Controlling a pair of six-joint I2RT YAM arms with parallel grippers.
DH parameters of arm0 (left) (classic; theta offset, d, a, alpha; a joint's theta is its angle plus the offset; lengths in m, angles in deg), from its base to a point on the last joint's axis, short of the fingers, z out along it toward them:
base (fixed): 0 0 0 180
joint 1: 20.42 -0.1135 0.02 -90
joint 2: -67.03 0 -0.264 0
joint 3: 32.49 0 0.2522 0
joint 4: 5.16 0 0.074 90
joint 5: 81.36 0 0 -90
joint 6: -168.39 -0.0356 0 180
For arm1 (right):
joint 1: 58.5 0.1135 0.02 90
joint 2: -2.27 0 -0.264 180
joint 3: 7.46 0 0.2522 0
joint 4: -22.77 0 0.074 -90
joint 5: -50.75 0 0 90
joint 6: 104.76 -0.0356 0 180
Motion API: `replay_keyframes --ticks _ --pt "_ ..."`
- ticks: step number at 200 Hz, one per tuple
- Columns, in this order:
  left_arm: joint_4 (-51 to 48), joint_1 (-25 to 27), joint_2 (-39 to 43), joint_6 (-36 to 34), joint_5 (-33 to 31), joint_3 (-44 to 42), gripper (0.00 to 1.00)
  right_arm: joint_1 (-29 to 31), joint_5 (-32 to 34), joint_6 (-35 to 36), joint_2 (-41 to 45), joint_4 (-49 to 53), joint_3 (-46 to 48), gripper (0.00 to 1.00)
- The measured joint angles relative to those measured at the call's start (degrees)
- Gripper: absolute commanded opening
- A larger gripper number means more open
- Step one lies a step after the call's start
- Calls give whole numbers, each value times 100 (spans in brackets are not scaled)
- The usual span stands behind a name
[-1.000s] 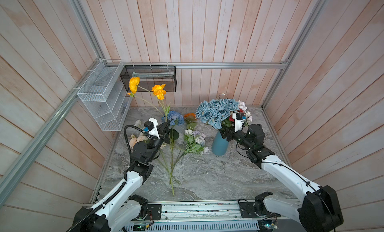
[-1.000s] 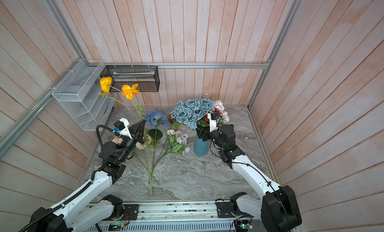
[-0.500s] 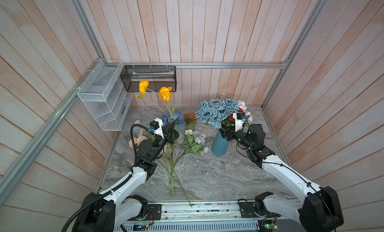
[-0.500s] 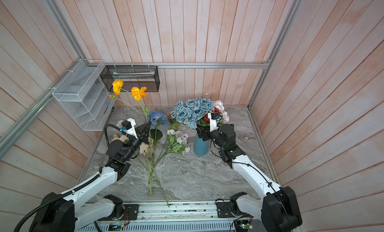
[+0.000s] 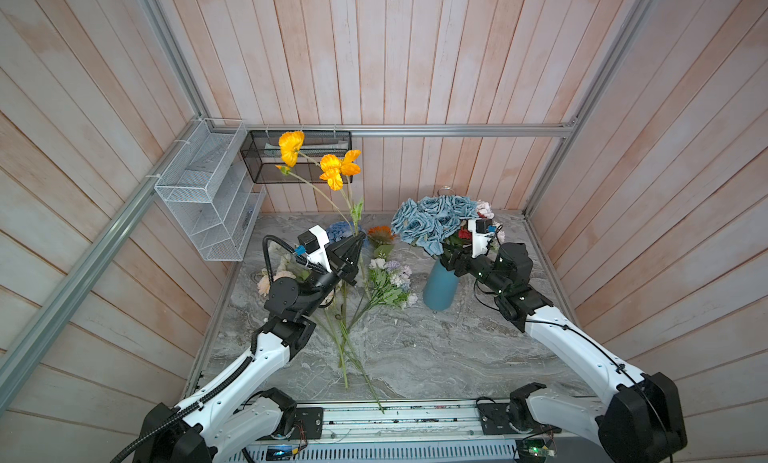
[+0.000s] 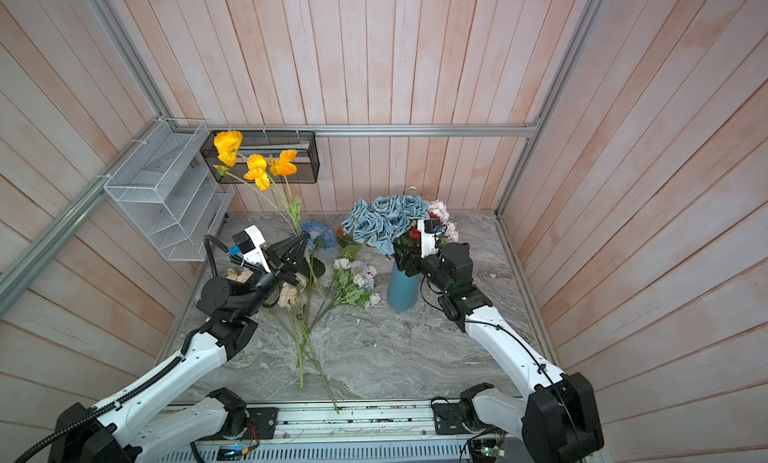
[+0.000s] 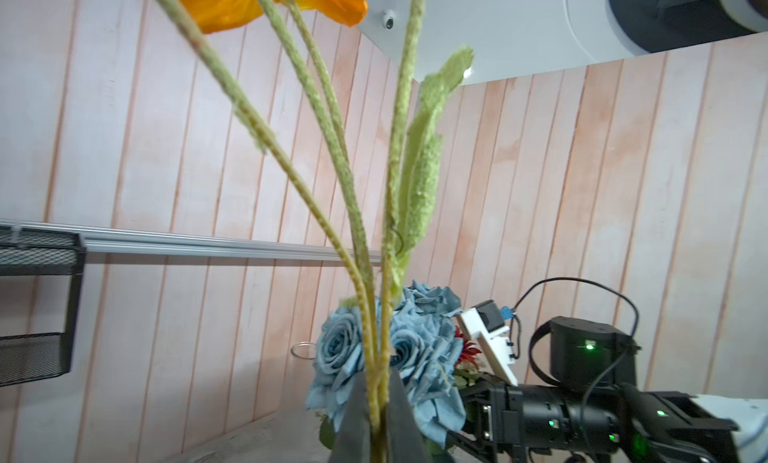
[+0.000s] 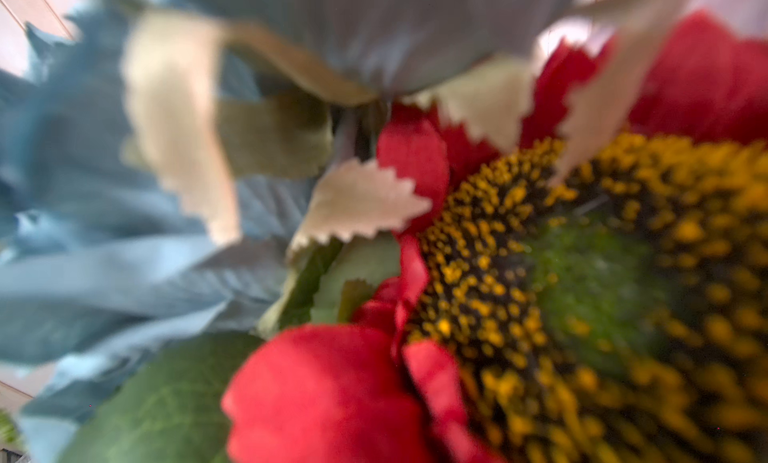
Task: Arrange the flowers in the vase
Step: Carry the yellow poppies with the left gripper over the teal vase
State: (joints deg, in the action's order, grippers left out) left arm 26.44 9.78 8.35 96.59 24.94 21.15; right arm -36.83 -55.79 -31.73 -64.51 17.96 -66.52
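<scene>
Your left gripper (image 5: pixel 358 238) is pinched shut on the fuzzy green stems of the orange-yellow poppy sprig (image 5: pixel 335 171). The left wrist view shows those stems clamped between the two dark fingers (image 7: pixel 351 427) with no gap. The gripper holds the sprig upright above the surface (image 5: pixel 415 348), well apart from the teal vase (image 5: pixel 439 288) on the vase's left-arm side, and the blooms stand higher than anything in the vase. The vase stands upright and already carries a dome of blue roses (image 5: pixel 432 222), a red daisy (image 5: pixel 464 233) and some pale pink blooms (image 5: pixel 484 209). Your right gripper (image 5: pixel 451 259) sits at the vase's mouth on its right-arm side, tucked beneath the roses. Its jaws are hidden there and the right wrist view is filled with blurred petals, so you cannot tell whether it grips the stems, the vase neck or nothing. The other flowers lie on the surface between the vase and the left arm. A lilac-and-white sprig (image 5: pixel 390 274) is nearest the vase, an orange daisy (image 5: pixel 380 234) and a blue hydrangea (image 5: pixel 338 231) lie beyond it, and peach blooms (image 5: pixel 270 280) are farthest from the vase.
</scene>
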Motion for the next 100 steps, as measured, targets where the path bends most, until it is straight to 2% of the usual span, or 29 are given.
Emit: replay_keyframes --ticks 41,100 --pt "101 479 -188 354 433 149 0 -149 -46 -236 -44 15 -2 67" --pt "1082 1329 -905 389 487 424 0 -168 -282 -584 -83 17 -68 66"
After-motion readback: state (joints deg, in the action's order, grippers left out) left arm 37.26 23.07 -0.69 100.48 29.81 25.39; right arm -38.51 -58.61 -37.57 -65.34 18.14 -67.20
